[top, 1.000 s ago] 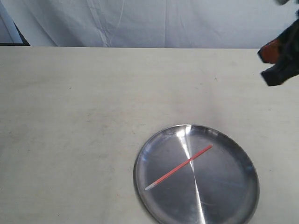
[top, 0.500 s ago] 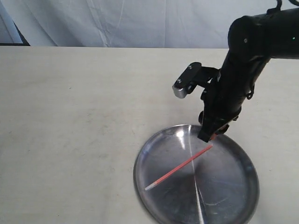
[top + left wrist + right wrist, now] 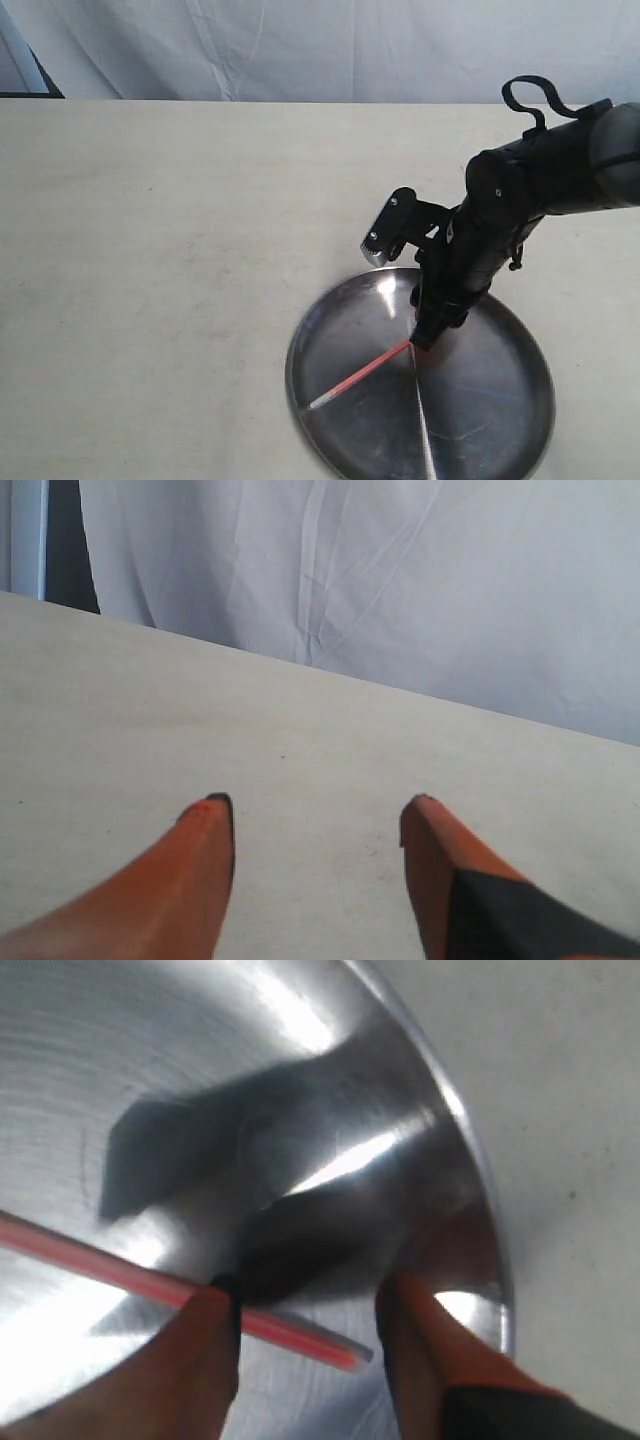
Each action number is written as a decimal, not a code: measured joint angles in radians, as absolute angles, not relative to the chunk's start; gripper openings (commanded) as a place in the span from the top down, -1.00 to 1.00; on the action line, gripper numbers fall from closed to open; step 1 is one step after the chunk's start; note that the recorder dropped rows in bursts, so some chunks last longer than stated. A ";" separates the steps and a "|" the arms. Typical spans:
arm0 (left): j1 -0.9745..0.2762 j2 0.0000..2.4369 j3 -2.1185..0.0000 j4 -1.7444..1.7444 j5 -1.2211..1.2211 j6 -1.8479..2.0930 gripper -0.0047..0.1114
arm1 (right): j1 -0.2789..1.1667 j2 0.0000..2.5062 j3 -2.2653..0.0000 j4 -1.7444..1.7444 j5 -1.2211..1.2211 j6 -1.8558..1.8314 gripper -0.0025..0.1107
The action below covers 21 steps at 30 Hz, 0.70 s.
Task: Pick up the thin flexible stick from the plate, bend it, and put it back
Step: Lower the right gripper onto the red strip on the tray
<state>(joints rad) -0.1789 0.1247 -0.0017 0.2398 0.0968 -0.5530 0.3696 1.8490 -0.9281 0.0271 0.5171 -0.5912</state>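
The pale table [image 3: 150,250] carries everything; the plate [image 3: 500,425] rests on it, and the rest is placed from that plate. The right arm [image 3: 540,180] slants down across the plate's far rim, bringing the right gripper [image 3: 425,338] over the plate's middle; its orange fingers [image 3: 190,1370] stand moderately apart with nothing clamped, tips close to the metal. The thin flexible stick [image 3: 355,378] lies flat inside the plate, running from near the rim on the left of the exterior view up toward the plate's centre; the right wrist view shows its upper end lying in the gap between the fingers. That, I judge, is why the jaws are set astride it: closing there would pinch the rod near one tip and leave the rest free to bend; the grasp is not yet made. The left gripper [image 3: 318,815] is away from the plate over bare table, jaws wide and empty; probably held in reserve for the stick's free end.
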 measured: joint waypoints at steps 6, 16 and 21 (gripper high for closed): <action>-0.179 0.125 -0.002 0.240 0.097 -0.553 0.05 | 0.370 1.910 -0.940 0.000 0.491 -0.566 0.17; -0.179 0.125 -0.002 0.240 0.097 -0.553 0.05 | 0.370 1.892 -0.949 0.000 0.586 -0.426 0.17; -0.179 0.125 -0.002 0.240 0.097 -0.553 0.05 | 0.370 1.874 -0.933 -0.010 0.657 -0.476 0.17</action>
